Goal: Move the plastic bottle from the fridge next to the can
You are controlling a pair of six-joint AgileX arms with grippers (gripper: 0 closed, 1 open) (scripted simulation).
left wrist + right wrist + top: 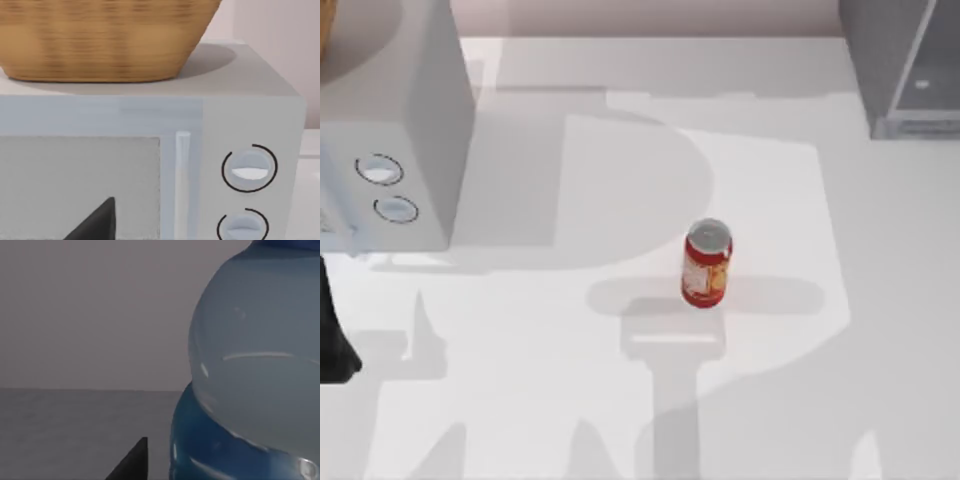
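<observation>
One bottle is the whole job, and the plastic bottle [255, 370] looms very close in the right wrist view, its clear bluish shoulder swelling above a blue band of label, with grey walls and a grey floor behind it that I take to be the inside of the fridge [905, 70], the grey cabinet at the far right corner of the table [820, 400] in the top view. It stands upright there, long axis vertical, the blue cap [287, 244] just showing at its upper end. A dark fingertip of the right gripper [131, 462] sits just beside the label, but whether its fingers are spread or closed on the bottle I cannot tell. I judge the bottle to be light, thin-walled and smooth, so it would give under a hard squeeze and could slip; the labelled middle of the body looks the best place to hold, below the curved shoulder. The can [706, 264] stands upright near the middle of the table, well apart from the fridge, its silver top facing up. The left arm waits at the table's left edge, its camera facing the white box with two round dials [249, 170] and a wicker basket [100, 40] on top; a tip of the left gripper [95, 222] shows, its state equally unclear.
</observation>
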